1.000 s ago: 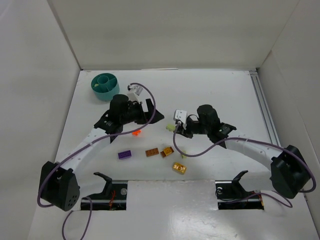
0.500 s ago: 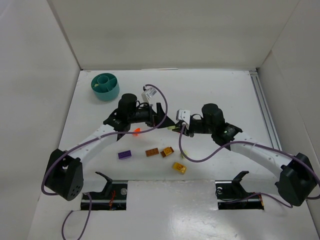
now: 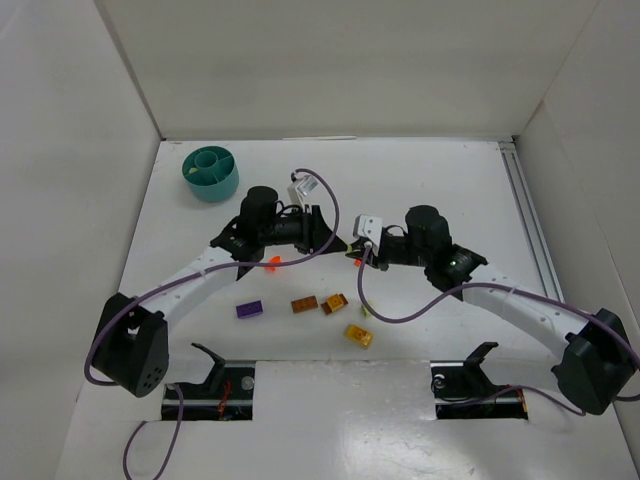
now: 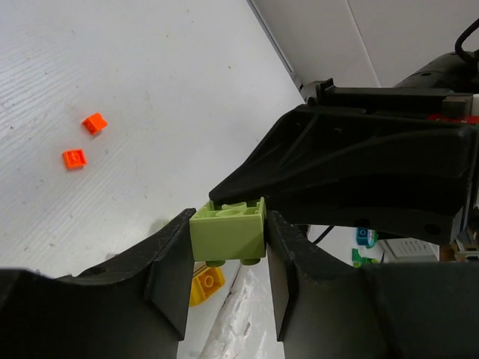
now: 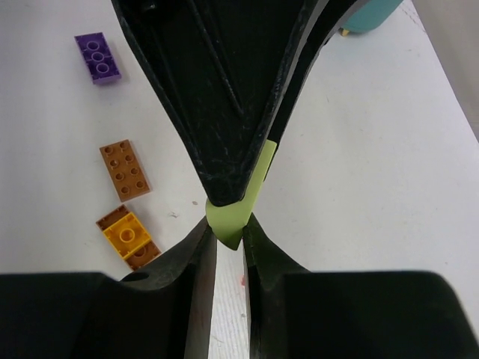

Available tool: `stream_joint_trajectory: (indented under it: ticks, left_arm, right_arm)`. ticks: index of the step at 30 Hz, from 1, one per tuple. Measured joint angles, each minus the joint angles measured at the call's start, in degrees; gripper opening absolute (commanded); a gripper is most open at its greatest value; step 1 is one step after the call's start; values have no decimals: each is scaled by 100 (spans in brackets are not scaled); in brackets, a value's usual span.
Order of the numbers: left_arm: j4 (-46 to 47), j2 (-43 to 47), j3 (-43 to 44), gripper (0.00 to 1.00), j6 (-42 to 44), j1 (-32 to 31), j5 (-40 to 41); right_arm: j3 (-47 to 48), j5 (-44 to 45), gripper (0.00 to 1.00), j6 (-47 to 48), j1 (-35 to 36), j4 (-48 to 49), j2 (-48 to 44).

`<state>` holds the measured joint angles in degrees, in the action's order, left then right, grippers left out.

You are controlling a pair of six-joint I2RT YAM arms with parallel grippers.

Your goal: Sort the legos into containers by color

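- Here the left gripper [image 4: 228, 250] is clamped on the pale green brick [image 4: 228, 230], with one finger flat against each side of it.
- The right gripper [image 5: 228, 224] grips the same brick, its fingertips drawn almost together on one corner.
- The two grippers meet tip to tip over the middle of the table [image 3: 450, 180], and the brick is held between them, clear of the surface.
- Two red-orange bricks [image 4: 93, 122] lie on the surface on the right arm's side of the meeting point. They are near each other but do not touch.
- Toward the near edge there is a row on the surface: a purple brick [image 3: 249, 309] on the left, then an orange-brown brick [image 3: 304, 304], then a yellow-on-brown pair [image 3: 334, 302] just beside it.
- A single golden yellow brick [image 3: 359, 335] lies closest to the near edge.
- The teal tub [image 3: 210, 172] stands by the far left corner, well apart from both grippers.
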<state>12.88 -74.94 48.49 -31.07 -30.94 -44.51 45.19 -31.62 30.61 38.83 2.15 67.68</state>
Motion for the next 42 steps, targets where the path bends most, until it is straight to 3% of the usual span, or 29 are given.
stream_joint_trajectory:
  ticks: [2, 3, 5, 6, 7, 10, 11, 12, 17, 28, 35, 42]
  left_arm:
    - [61, 0, 22, 25, -37, 4, 2]
    - [74, 0, 31, 17, -55, 4, 4]
    - [103, 0, 31, 13, -72, 4, 13]
    - [107, 0, 31, 9, -92, 4, 31]
    - [105, 0, 31, 9, -98, 4, 52]
    - [-68, 0, 146, 7, -90, 0, 280]
    - [-155, 0, 227, 6, -81, -4, 398]
    - [-278, -2, 337, 6, -66, 4, 507]
    - [-809, -83, 1012, 5, 0, 592, 1141]
    - [-2103, -1434, 2782, 6, 87, 3388, 2852]
    - [-2793, -2876, 4376, 6, 190, 4183, 3587]
    - [-3307, -3993, 5906, 6, 284, 4465, 4019]
  right_arm:
    - [0, 35, 11, 0, 0, -9, -15]
    - [2, 42, 13, 0, 0, 0, -22]
    - [4, 70, 24, 0, 0, 0, -28]
    - [7, 103, 39, -9, 0, 2, -28]
    - [9, 120, 39, -37, 0, 0, -28]
    - [9, 225, 68, -98, 0, 2, -28]
    - [9, 273, 95, -116, 0, 0, -28]
    - [9, 321, 100, -153, 0, -4, -28]
    - [11, 643, 100, -262, -37, 2, -28]
    - [101, 1003, 100, -577, -1193, -101, 278]
    - [444, 1340, 100, -623, -1609, -479, 411]
    - [817, 1493, 100, -638, -1921, -671, 863]
